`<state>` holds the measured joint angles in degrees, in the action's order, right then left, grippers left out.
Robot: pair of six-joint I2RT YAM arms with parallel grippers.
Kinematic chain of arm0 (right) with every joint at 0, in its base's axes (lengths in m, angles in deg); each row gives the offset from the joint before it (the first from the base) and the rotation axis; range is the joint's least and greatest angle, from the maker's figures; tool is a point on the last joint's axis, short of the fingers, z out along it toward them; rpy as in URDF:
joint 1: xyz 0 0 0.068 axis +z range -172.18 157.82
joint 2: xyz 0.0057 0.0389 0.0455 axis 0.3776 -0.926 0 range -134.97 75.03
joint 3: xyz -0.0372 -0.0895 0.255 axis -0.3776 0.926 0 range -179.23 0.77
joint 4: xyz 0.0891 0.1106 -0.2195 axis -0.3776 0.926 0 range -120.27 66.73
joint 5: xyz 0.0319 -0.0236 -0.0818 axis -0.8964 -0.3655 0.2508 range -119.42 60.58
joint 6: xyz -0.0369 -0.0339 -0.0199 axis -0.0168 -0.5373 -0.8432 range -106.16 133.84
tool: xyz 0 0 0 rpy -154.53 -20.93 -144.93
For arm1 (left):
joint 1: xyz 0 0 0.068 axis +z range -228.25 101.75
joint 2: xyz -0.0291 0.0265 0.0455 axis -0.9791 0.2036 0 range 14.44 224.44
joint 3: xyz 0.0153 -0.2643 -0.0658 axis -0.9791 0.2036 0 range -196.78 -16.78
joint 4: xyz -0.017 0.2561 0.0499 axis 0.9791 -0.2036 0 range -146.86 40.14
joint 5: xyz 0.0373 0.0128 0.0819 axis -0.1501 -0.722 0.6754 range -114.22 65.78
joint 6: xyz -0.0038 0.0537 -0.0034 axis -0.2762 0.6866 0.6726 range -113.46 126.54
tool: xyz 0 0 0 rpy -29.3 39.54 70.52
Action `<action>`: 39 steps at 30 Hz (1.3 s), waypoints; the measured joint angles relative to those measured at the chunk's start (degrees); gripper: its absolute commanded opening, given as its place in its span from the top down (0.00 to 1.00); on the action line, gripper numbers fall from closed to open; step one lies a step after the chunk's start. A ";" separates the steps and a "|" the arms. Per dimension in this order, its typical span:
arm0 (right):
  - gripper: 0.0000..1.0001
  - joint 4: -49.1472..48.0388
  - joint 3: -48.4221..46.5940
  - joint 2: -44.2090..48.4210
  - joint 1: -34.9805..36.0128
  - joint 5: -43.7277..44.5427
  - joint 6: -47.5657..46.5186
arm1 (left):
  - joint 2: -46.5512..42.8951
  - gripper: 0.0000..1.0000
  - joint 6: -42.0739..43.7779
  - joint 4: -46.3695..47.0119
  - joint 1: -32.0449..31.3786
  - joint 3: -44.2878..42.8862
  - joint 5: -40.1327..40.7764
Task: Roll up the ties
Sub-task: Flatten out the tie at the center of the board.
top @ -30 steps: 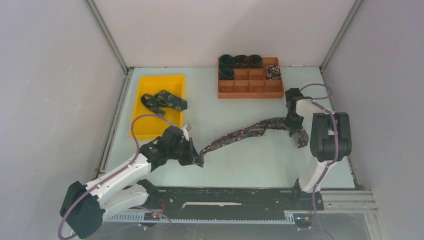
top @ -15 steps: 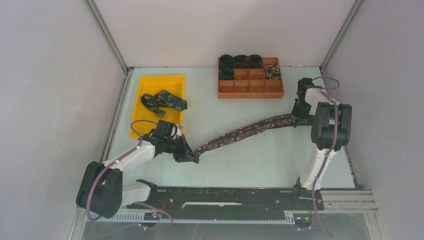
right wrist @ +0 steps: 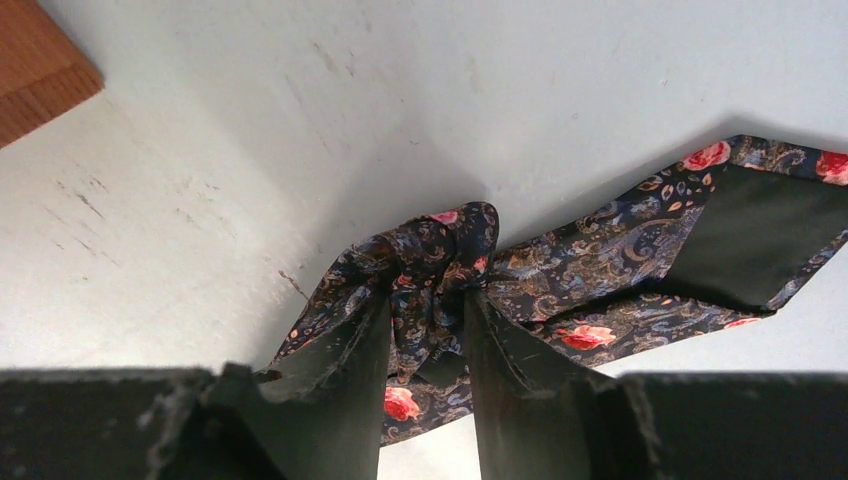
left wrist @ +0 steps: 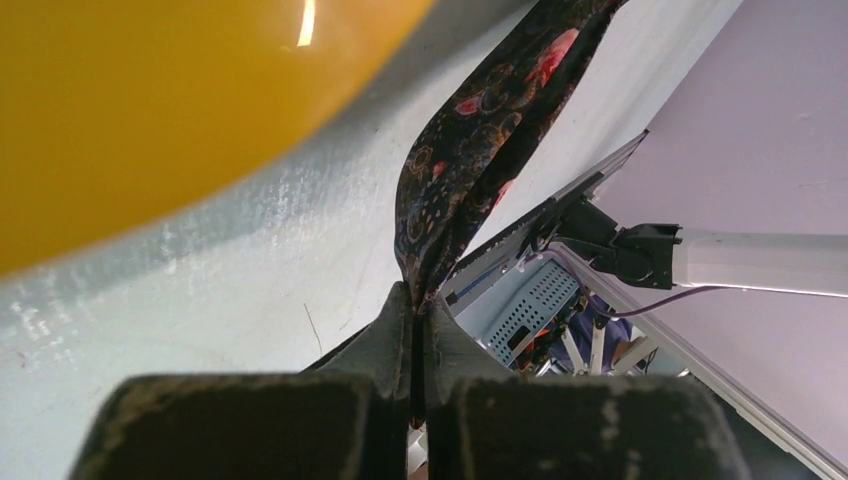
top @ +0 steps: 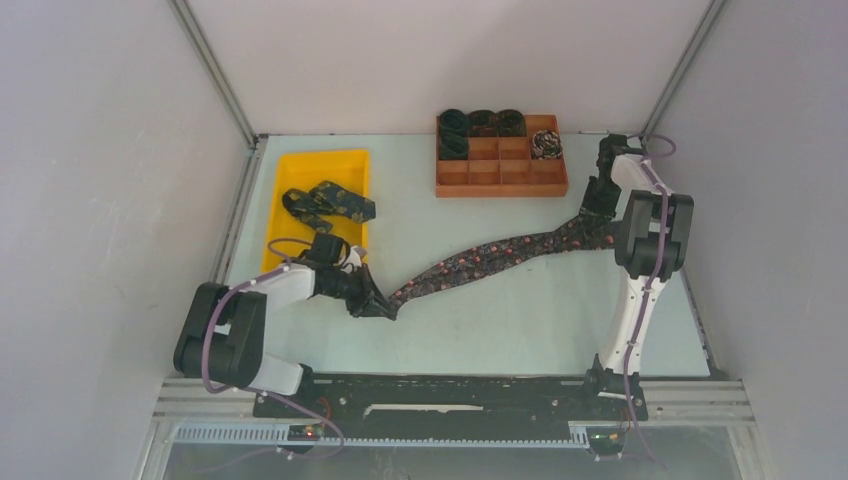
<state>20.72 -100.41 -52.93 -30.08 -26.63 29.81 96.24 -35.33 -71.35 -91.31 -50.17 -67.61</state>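
Observation:
A long dark tie with red roses (top: 490,258) stretches across the table between both grippers. My left gripper (top: 385,308) is shut on its narrow end (left wrist: 440,200), beside the yellow tray. My right gripper (top: 592,212) is opening around a bunched fold near its wide end (right wrist: 440,255), by the wooden box's right side; the wide tip (right wrist: 740,240) lies flat on the table. Two more dark ties (top: 326,203) lie in the yellow tray (top: 305,166). Several rolled ties (top: 480,125) sit in the wooden compartment box (top: 500,175).
White walls enclose the table on three sides. The black rail (top: 450,395) with the arm bases runs along the near edge. A corner of the wooden box (right wrist: 35,70) shows in the right wrist view.
The left gripper drew back left toward the yellow tray and the right gripper moved farther back, so the tie is pulled out longer and straighter between them.

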 measured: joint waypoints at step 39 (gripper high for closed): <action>0.72 -12.35 45.13 41.53 31.89 -1.84 10.34 | -10.97 0.62 6.21 -18.64 -11.28 -25.40 34.56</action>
<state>8.37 -55.28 -11.40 1.81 -28.47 40.14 85.27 -29.12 -90.00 -102.59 -75.56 -33.06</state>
